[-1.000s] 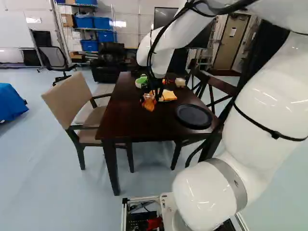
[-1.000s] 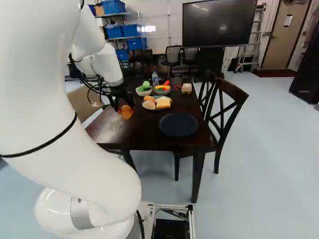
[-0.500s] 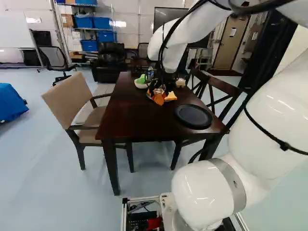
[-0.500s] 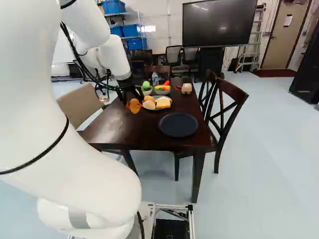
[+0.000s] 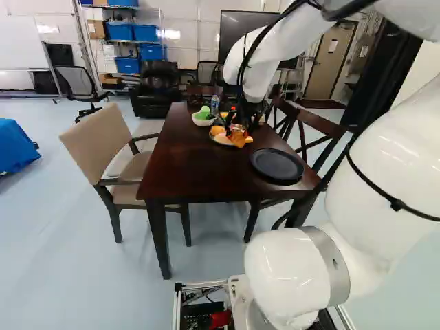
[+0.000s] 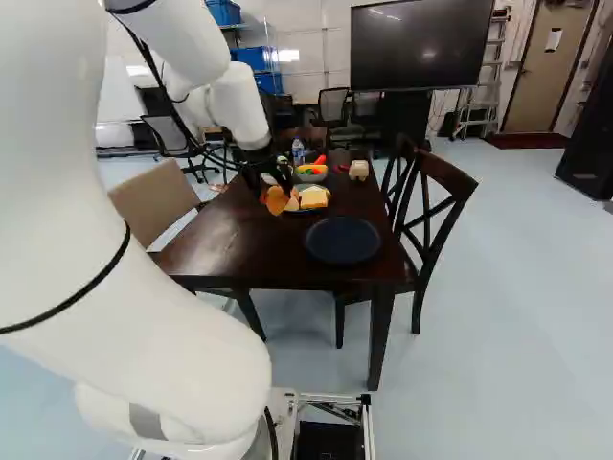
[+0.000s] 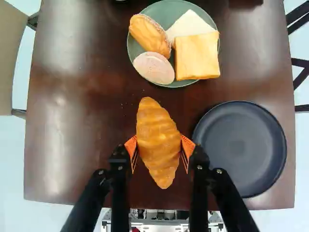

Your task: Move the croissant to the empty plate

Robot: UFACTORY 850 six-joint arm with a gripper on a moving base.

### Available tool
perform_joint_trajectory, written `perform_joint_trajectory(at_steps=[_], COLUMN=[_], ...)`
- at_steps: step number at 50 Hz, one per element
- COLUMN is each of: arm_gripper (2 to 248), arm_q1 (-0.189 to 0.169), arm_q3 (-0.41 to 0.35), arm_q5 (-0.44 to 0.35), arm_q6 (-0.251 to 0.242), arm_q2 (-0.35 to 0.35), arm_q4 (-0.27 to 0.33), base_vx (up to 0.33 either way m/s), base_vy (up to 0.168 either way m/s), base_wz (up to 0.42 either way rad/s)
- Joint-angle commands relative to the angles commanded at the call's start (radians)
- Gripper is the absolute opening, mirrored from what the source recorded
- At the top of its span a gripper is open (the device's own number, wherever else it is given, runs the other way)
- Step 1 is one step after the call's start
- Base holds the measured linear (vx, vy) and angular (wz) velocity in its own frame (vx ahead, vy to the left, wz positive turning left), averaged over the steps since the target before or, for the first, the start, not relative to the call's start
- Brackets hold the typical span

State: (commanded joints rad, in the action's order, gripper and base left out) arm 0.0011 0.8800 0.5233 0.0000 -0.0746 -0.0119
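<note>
In the left base view my gripper point(image 5: 242, 126) hangs by the near side of the food plate. In the wrist view the croissant point(image 7: 158, 140) is held between the orange pads of my gripper point(image 7: 159, 151), which is shut on it from both sides, above the table. The empty plate point(image 7: 240, 147), dark and round, lies beside the gripper; in the right base view that plate point(image 6: 343, 240) is on the table's near right part. Ahead of the croissant sits the green plate point(image 7: 169, 14) with bread slices, a roll and a pinkish oval piece.
The dark table point(image 5: 185, 165) carries a bowl point(image 5: 203, 119) with green food, a second bowl point(image 6: 311, 173), a bottle point(image 6: 298, 151) and a small pale item point(image 6: 358, 170). Chairs stand at both sides, one beige point(image 5: 103, 141), one dark point(image 6: 436, 216).
My arm has carried the croissant rightward in both base views, to the near side of the food plate. The plates and the base have stayed where they were.
</note>
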Motion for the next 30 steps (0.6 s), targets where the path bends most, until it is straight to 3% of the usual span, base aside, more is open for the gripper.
perform_joint_trajectory(at_steps=[30], arm_gripper=[129], arm_q1=[-0.119], arm_q3=[0.02], arm_q5=[0.0], arm_q6=[0.0], arm_q2=[0.021], arm_q4=[0.0], base_vx=[0.0], base_vy=[0.0], base_wz=[0.0])
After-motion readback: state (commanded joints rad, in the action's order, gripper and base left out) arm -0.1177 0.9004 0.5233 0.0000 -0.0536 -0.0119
